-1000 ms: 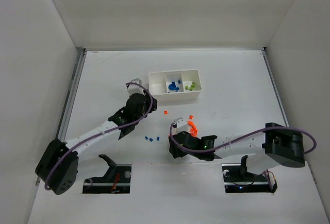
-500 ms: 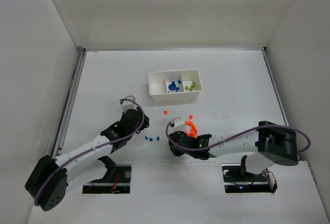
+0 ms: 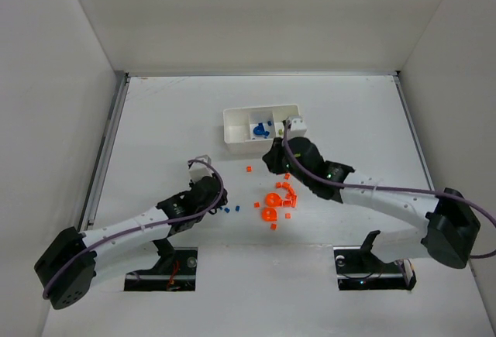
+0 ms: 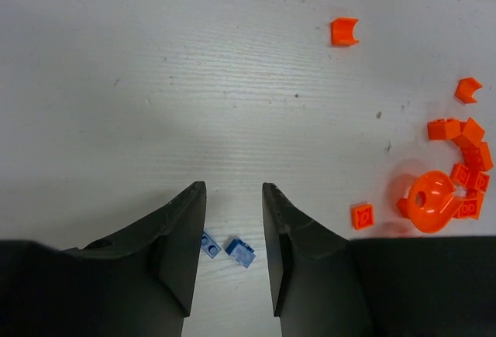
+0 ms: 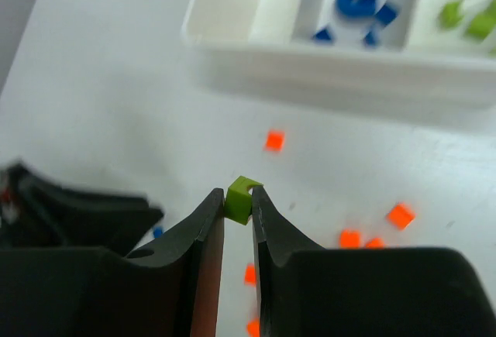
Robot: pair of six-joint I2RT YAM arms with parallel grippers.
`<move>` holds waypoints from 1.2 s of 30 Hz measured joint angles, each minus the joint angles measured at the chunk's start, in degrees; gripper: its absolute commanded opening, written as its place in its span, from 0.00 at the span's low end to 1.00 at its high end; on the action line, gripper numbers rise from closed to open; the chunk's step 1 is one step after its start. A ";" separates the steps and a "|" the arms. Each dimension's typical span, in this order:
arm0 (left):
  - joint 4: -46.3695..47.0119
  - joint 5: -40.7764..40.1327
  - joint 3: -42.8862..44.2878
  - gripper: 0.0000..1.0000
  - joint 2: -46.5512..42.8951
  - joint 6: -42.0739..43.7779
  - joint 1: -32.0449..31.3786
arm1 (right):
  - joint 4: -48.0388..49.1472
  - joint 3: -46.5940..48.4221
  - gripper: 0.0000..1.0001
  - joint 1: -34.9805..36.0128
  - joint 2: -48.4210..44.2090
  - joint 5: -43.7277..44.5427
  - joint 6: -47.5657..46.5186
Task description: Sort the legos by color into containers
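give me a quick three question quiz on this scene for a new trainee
1. True or false: the right fingers pinch a yellow-green brick.
2. In the top view, which compartment of the white tray holds the blue pieces? A left, B middle, C right.
3. Fill in: the two small bricks seen between the left fingers are ____ in colour.

Key: 1 true; 2 B; 3 blue.

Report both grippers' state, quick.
Left gripper: open, holding nothing.
Right gripper: closed on a yellow-green brick.
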 measured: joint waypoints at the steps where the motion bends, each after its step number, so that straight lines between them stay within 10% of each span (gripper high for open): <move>1: -0.07 -0.61 -0.02 0.31 0.26 -0.33 -0.35 | 0.72 1.01 0.22 -2.29 0.57 0.02 -0.81; 11: -3.65 -5.84 -1.16 0.30 0.76 -7.04 -2.25 | 6.93 10.93 0.25 -19.82 16.06 0.00 -4.31; 16: -5.95 -6.32 -1.20 0.30 0.79 -10.58 -3.08 | 6.99 12.28 0.47 -23.56 21.00 -0.98 -3.45; 36: -12.20 -9.51 0.79 0.26 5.46 -25.94 -7.37 | 12.52 -8.11 0.49 -13.66 3.15 -1.44 -3.17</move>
